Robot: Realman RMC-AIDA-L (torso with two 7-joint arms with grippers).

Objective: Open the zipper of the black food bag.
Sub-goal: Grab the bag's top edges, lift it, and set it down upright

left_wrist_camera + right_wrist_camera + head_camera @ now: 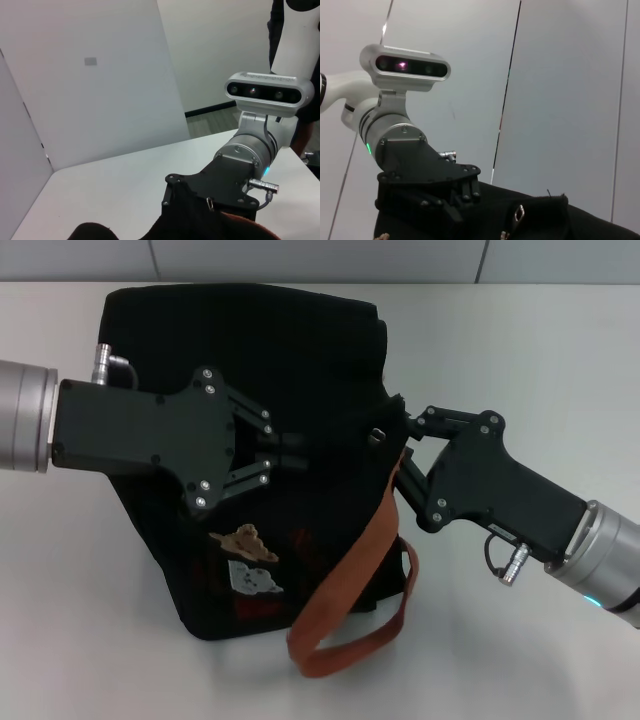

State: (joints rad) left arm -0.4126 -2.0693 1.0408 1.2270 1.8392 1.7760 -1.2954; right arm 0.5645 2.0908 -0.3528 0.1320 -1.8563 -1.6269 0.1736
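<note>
The black food bag (300, 340) lies on the white table, with bear patches (245, 540) and an orange-brown strap (350, 570) toward its near end. My left gripper (298, 451) reaches in from the left and is shut on the bag's fabric near its middle; the right wrist view shows the left gripper (467, 189) pressed onto the bag's top (545, 220). The zipper's small silver pull tab (377, 436) hangs at the bag's right edge. My right gripper (395, 430) comes in from the right, right beside the pull tab (519, 214).
White table (560, 330) surrounds the bag on all sides. The strap's loop (400, 625) spills off the bag toward the front, to the left of my right arm. Grey wall panels rise behind the table.
</note>
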